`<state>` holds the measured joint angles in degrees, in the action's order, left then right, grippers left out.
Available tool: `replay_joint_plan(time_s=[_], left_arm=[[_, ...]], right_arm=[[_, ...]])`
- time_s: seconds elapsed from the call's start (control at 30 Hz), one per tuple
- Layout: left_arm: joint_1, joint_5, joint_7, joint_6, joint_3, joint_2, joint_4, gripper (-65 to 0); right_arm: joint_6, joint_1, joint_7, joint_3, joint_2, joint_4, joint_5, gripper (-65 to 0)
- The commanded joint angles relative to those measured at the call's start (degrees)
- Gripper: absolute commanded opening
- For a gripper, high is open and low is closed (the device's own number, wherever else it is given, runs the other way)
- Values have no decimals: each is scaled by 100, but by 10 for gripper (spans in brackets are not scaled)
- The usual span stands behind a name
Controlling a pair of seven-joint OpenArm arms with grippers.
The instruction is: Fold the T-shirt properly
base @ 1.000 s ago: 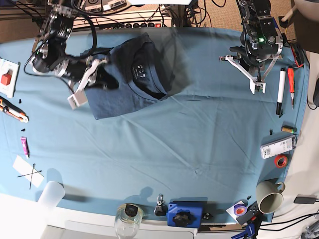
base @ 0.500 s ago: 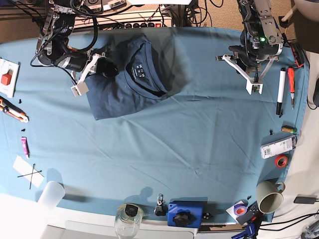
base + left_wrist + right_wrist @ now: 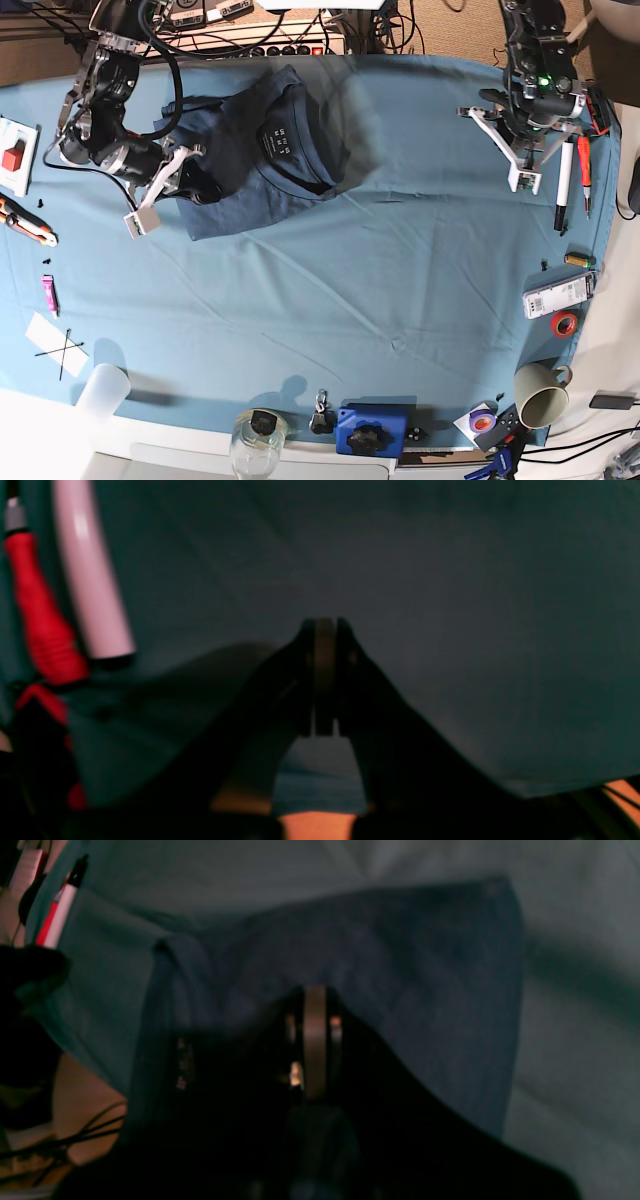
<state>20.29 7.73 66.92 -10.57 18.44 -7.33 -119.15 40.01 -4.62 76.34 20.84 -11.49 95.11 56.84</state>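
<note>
While both arms' fingers are closed, the T-shirt (image 3: 270, 160) lies folded.

T-shirt (image 3: 270, 160) on table cloth (image 3: 380, 270), mug (image 3: 541, 393) well apart

Black arms, black claw (image 3: 150, 205) fingers

- We see a plain dark navy T-shirt (image 3: 262, 160) with a white collar label.
- Teal-blue table cloth (image 3: 400, 270).
- Red and white pens (image 3: 574, 180).
</note>
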Motion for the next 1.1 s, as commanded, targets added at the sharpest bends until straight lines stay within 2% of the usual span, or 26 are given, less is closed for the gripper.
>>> replay_joint_plan(time_s=[0.0,0.13,0.27,0.47,0.53,0.67,0.9,1.07], left_arm=[[-13,4,-153,0,13,-90,-114,-650],[-15,2,-264,-2,13,-142,-114,-650],[-15,2,-188,0,13,-142,-114,-650],[-11,0,2,15,13,-144,-114,-650],[-9,0,127,17,13,-142,-127,-650],[42,-2,164,17,24,-210,-238,-650],[566,31,166,22,221,-507,-763,-650],[1145,704,238,20,581,-507,-1047,-650]], right_arm=[[-1,136,-120,11,-70,-76,0,-650],[-1,330,-173,11,-70,-793,-494,-650],[-1,365,-129,15,-74,-1029,-505,-650],[-1,348,264,378,-72,-103,9,-650],[-1,293,366,573,-76,393,-15,-650],[-1,-155,366,914,-72,997,-17,-650],[-1,-1445,366,1154,-74,2286,98,-650],[-1,-2229,366,1152,-42,2833,94,-650]])
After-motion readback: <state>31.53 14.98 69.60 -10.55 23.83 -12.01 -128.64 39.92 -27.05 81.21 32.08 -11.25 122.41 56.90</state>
